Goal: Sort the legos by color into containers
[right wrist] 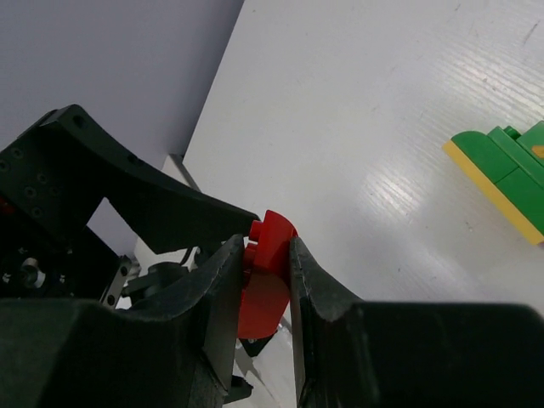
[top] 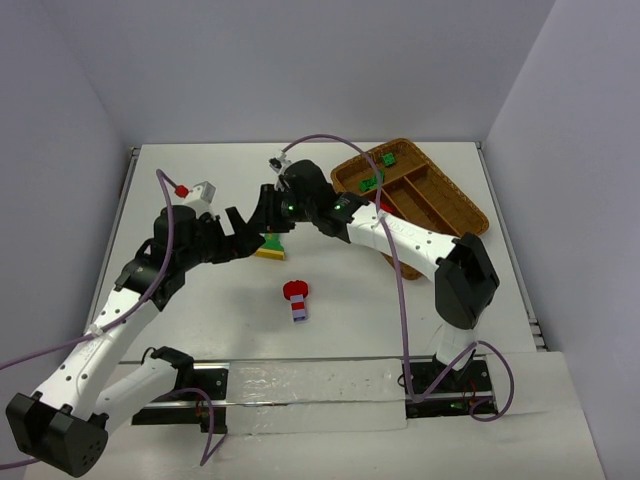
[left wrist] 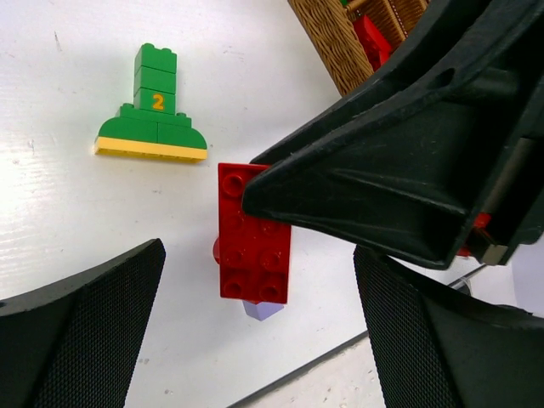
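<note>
My right gripper (right wrist: pixel 269 255) is shut on a small red curved lego (right wrist: pixel 265 285) and holds it above the table, close to my left gripper (top: pixel 243 233). In the top view my right gripper (top: pixel 270 214) hangs just over a green lego stack on a yellow base (top: pixel 272 245). That stack also shows in the left wrist view (left wrist: pixel 153 119). My left gripper (left wrist: pixel 263 340) is open and empty. A red brick on a lilac one (top: pixel 296 301) lies on the table in front. The wicker tray (top: pixel 455 210) holds green legos (top: pixel 372 182).
The right gripper's black body (left wrist: pixel 408 153) fills the upper right of the left wrist view. The tray's corner (left wrist: pixel 331 38) shows there with a red piece (left wrist: pixel 371 38) inside. The back wall and side walls close in the table.
</note>
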